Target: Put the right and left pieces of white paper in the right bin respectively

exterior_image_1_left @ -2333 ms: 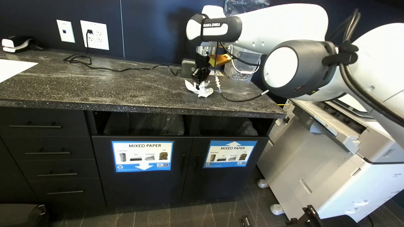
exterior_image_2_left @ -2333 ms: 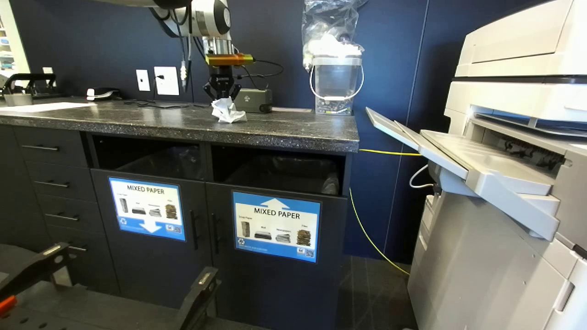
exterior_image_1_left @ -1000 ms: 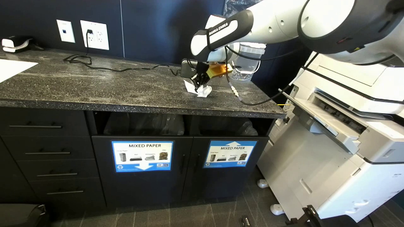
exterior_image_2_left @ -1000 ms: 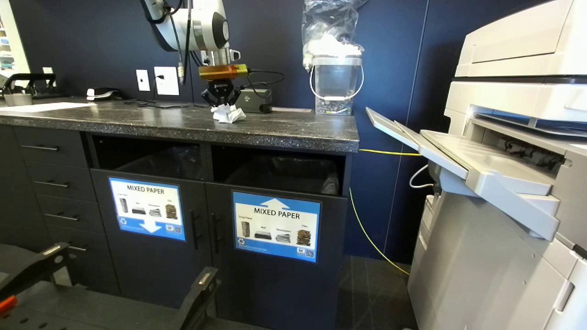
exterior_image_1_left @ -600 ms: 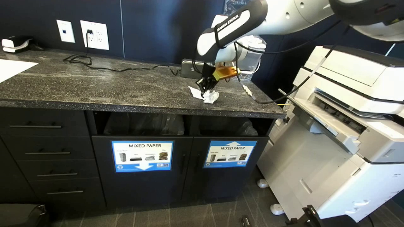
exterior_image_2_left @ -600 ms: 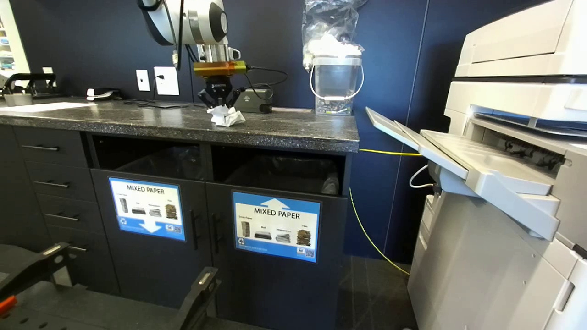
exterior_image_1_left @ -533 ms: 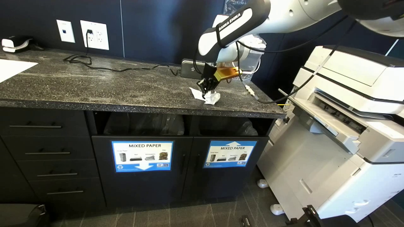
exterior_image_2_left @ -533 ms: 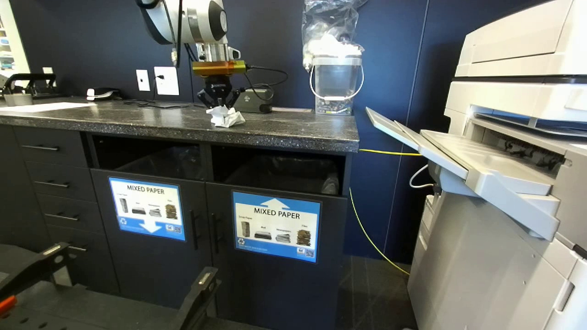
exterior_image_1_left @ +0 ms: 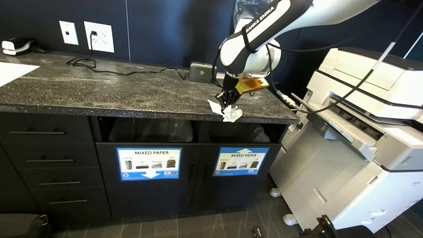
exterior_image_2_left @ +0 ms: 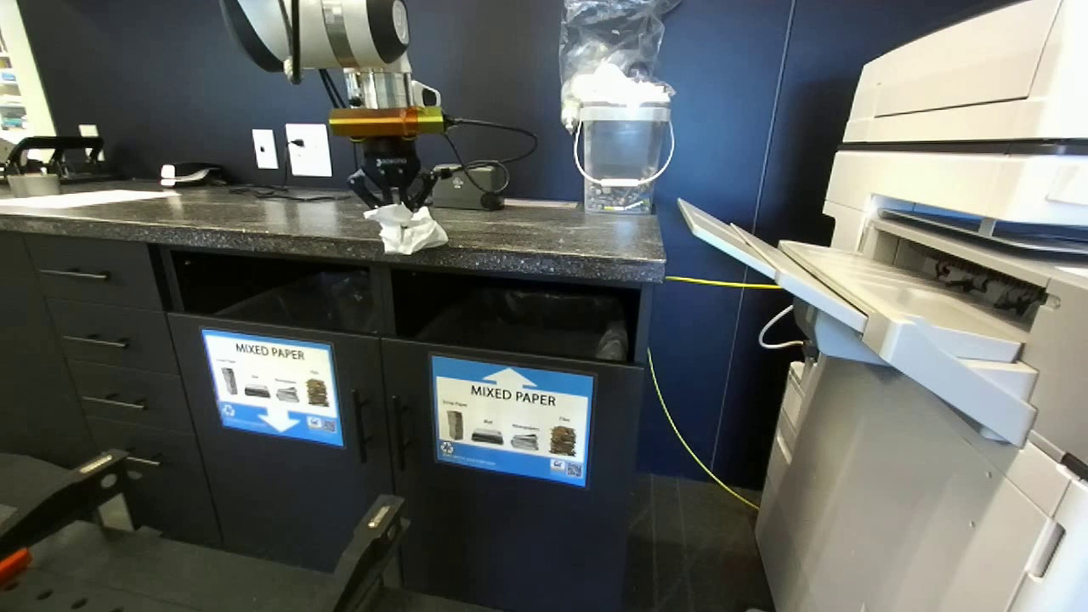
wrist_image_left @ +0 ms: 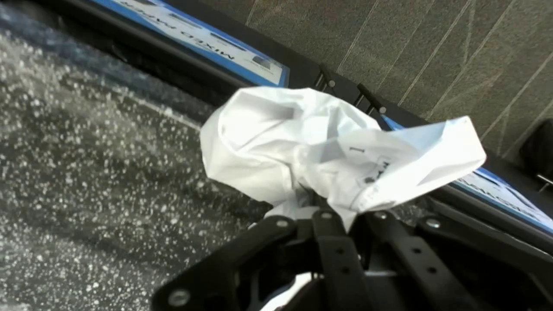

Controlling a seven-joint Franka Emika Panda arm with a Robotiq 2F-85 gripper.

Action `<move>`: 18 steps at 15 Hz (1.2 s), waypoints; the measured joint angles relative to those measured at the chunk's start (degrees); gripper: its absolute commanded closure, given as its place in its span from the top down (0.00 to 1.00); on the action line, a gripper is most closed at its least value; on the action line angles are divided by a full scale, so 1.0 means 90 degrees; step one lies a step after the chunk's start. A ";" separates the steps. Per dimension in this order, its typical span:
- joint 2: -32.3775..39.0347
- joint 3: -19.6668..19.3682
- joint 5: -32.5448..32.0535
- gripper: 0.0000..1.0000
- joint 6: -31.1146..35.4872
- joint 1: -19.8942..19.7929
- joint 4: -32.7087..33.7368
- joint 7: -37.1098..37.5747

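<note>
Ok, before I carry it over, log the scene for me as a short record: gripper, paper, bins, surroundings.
Gripper: shut on white paper wad
Wad position: at the counter's front edge; contact with it unclear
Other wad: not made out in any view
Right bin: open at top; sign "MIXED PAPER", arrow up
Left bin: open at top; same wording, arrow down
Also on counter: white sheet, grey box, clear bucket
Beside cabinet: printer
</note>
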 measured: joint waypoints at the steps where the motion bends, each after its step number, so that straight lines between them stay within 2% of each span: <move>1: -0.0162 0.0000 0.0002 0.09 0.0168 -0.0009 -0.0338 0.0074; 6: -0.0628 0.0000 0.0038 0.09 0.1190 -0.0017 -0.2272 0.0494; 10: -0.0767 -0.0209 -0.0163 0.09 0.2976 0.0086 -0.3908 0.0907; 12: -0.0828 -0.0703 -0.0551 0.09 0.4046 0.0402 -0.4704 0.1219; 14: -0.0820 -0.1648 -0.0831 0.09 0.5116 0.1084 -0.5319 0.1389; 16: -0.0676 -0.2589 -0.0745 0.09 0.6037 0.1812 -0.5581 0.1237; 17: -0.0527 -0.2874 -0.0662 0.10 0.6432 0.2035 -0.5580 0.1109; 18: -0.0372 -0.2912 -0.0364 0.09 0.6796 0.2076 -0.5567 0.0805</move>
